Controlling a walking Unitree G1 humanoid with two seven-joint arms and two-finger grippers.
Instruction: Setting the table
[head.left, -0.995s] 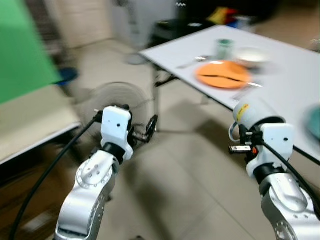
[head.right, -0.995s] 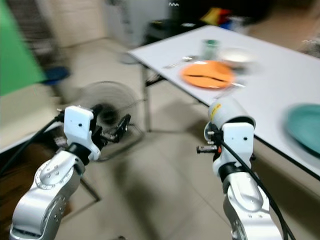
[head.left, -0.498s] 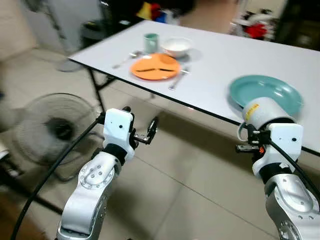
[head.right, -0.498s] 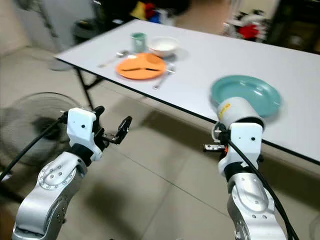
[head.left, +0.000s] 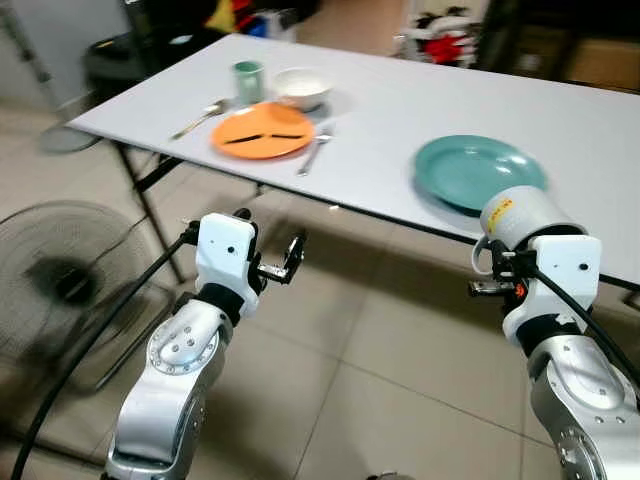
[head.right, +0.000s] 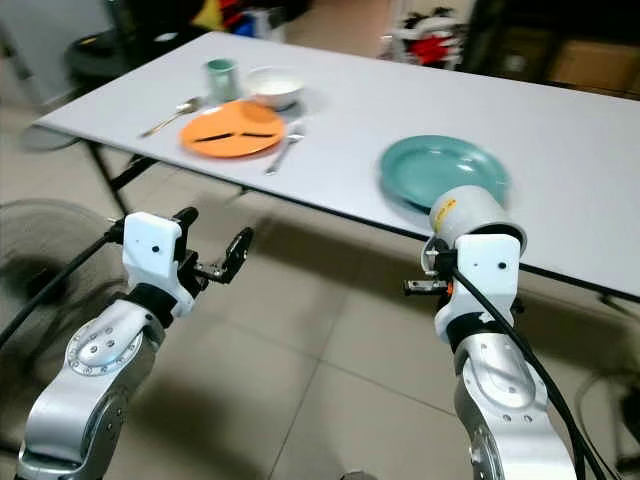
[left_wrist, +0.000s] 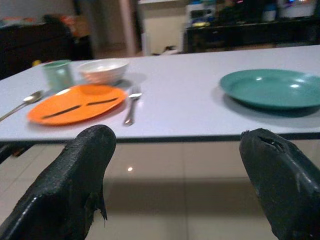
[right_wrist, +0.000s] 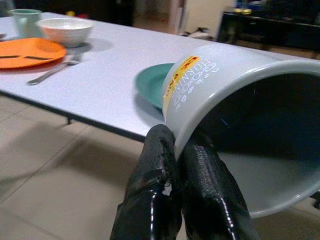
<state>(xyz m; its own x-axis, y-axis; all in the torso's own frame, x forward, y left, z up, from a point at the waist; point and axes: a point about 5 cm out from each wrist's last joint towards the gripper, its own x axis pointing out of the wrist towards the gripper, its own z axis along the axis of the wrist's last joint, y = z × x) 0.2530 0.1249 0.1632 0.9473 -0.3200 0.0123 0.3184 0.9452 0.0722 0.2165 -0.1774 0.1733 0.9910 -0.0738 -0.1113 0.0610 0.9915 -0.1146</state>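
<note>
Worktop (head.left: 400, 100) — white, long, on dark legs, ahead of the robot over a tiled floor (head.left: 380, 390).

Place setting, far left end of the worktop: orange plate (head.left: 262, 130) with dark chopsticks (head.left: 262, 137) laid across it; white bowl (head.left: 303, 86) just behind the plate; green cup (head.left: 247, 79) beside the bowl; spoon (head.left: 200, 116) to the plate's left; fork (head.left: 313, 153) to its right.

Teal plate (head.left: 478, 171) — alone, well apart from the orange setting, near the worktop's front edge.

Right hand (right_wrist: 177, 197) — fingers pinched closed on the rim of a pale grey mug (right_wrist: 240, 125) bearing a yellow-and-red label; the mug is tipped on its side, mouth toward the wrist camera. From the head, the mug (head.left: 515, 215) is held in the air in front of the worktop edge, just before the teal plate.

Left hand (head.left: 275, 265) — fingers (left_wrist: 75, 185) spread open, holding nothing, raised over the floor short of the worktop and pointed toward it.

Standing fan (head.left: 60, 290) — on the floor to the robot's left, blurred.
</note>
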